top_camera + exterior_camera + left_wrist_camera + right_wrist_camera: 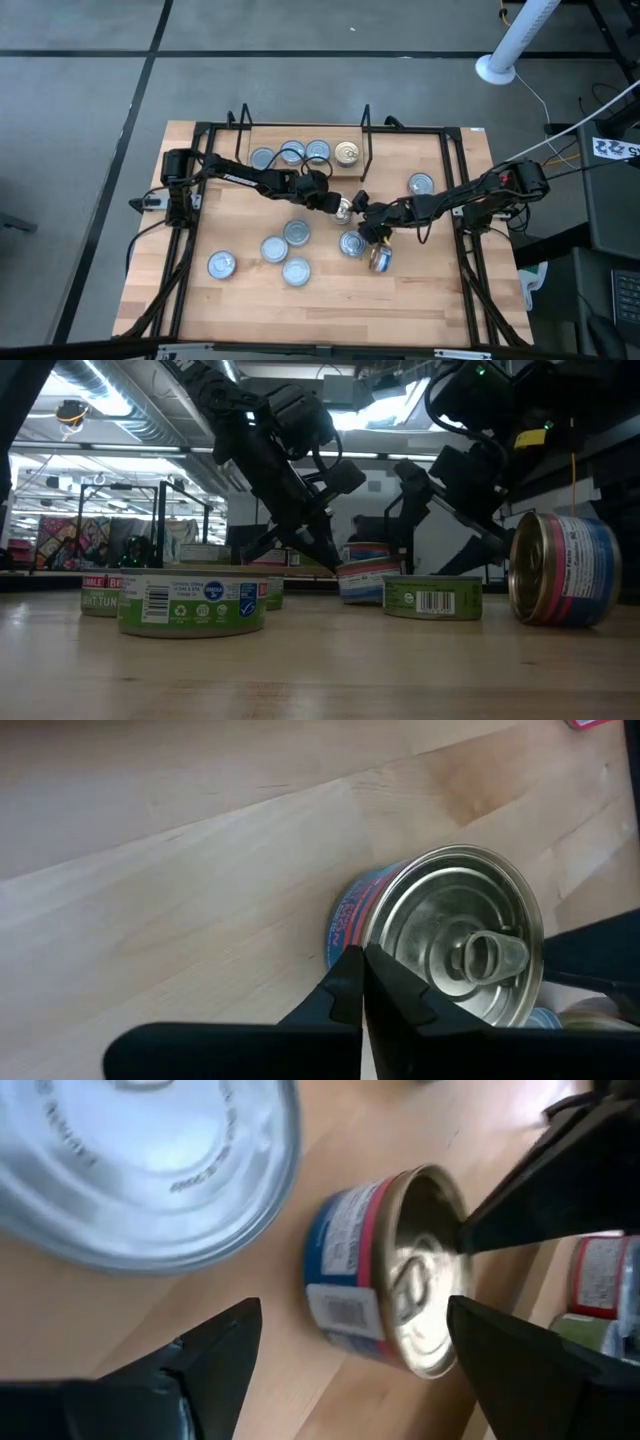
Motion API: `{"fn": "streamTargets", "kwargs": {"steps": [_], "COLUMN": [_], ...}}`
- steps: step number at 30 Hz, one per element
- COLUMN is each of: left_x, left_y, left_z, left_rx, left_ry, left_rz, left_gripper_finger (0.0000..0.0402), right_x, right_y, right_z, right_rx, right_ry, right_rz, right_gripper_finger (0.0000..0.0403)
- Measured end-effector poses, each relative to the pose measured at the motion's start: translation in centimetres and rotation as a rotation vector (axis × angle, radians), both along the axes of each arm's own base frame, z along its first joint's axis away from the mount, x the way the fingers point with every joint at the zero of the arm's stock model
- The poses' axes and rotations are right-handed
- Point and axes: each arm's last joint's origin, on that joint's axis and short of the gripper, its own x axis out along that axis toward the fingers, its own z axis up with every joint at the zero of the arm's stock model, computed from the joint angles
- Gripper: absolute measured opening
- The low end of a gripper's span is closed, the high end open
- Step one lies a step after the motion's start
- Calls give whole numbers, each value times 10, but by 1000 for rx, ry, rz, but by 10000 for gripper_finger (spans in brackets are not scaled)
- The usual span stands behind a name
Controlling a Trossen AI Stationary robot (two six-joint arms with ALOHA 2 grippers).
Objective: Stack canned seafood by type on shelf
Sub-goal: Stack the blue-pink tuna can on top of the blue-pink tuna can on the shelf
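Wooden table (430,300): left jaws (362,982) clenched against tilted can (440,945); right jaws (350,1345) wide, straddling it.

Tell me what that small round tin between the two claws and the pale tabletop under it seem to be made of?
The small round tin: apparently shiny metal, with a mirror-bright ringed lid, a pull tab and a printed blue-red paper or lacquer label. The pale tabletop: likely light wood with a matte finish, showing grain lines and plank seams.

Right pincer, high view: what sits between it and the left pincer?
A tilted can with a red-and-blue label; the shut left pincer touches its lid, the open right pincer faces it. The right wrist view shows this best.
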Motion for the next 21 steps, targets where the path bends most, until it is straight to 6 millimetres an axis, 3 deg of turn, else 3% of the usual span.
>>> {"fn": "streamTargets", "kwargs": {"steps": [17, 21], "left_x": [-1, -1], "left_y": [0, 0], "left_z": [-1, -1], "left_rx": [1, 1], "left_ry": [7, 7], "left_rz": [-3, -3], "left_gripper_finger": [0, 0], "right_x": [2, 5], "right_y": [0, 0], "right_z": [2, -5], "right_rx": [-9, -48], "right_ry": [-24, -6], "right_rz": [25, 30], "right_gripper_finger": [321, 321]}}
